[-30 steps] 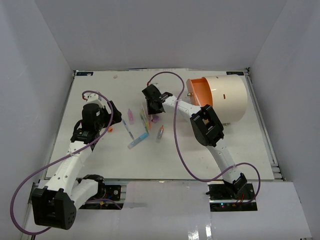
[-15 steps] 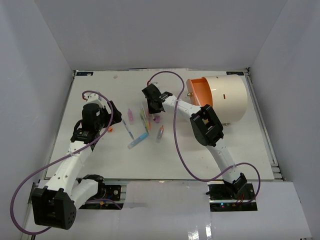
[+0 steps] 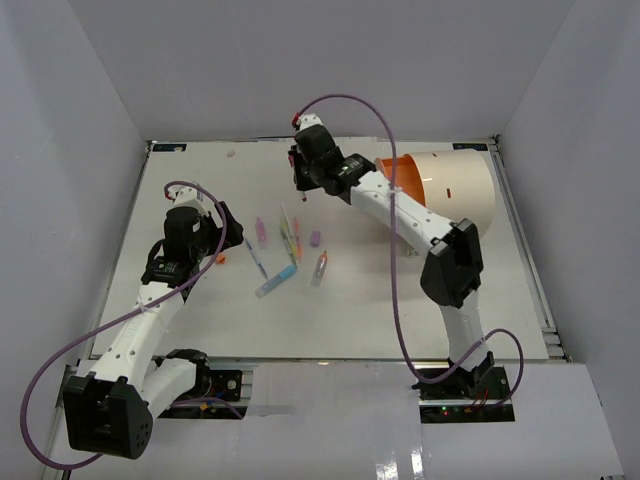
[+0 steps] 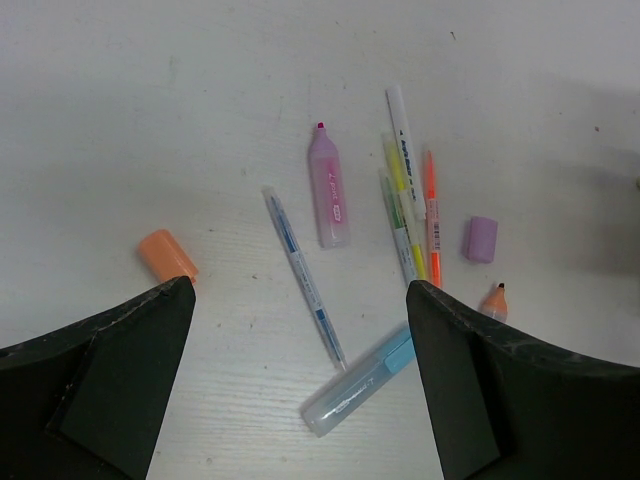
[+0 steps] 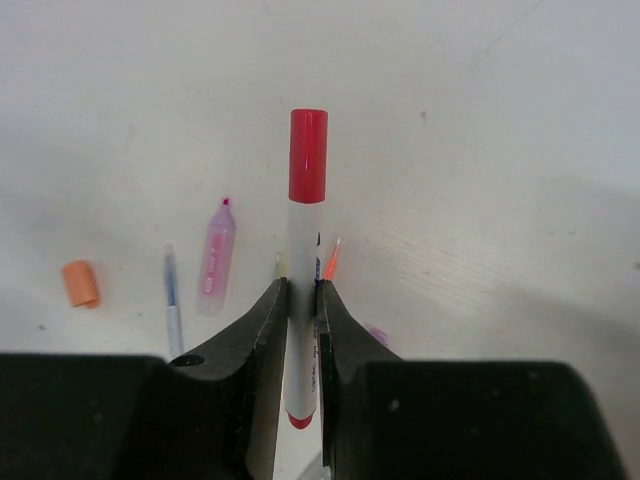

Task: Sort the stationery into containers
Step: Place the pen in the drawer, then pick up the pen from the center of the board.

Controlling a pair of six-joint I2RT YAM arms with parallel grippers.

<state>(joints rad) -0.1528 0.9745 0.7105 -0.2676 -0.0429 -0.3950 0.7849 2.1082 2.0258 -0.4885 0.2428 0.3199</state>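
A: Starting at the near edge, how far along is the sorting?

B: Barely begun, by the look of it. Nearest, the left end effector hangs released, jaws wide, over the counter with nothing between them. Just beyond it, nearly all the stationery lies loose around the counter's centre. An orange cap sits alone at 9 o'clock of the cluster. Then come a thin blue pen, a pink highlighter and a clear-and-blue marker at 6 o'clock. A bundle of yellow, green, white and orange pens lies side by side, with a purple cap at 3 o'clock.

A: And further back?

B: At 12 o'clock of the cluster the right end effector is clenched on a white marker with a red cap. It grips the lower barrel and holds the marker above the counter, the only piece off the surface.

A: Where would it go?

B: Probably the container, a big cream drum on its side at 2 o'clock of the counter, its orange face turned toward the centre. Whether anything is inside it cannot be told.

A: How do the pieces look?

B: Small, slim, bright plastic. The caps are stubby and would likely roll.
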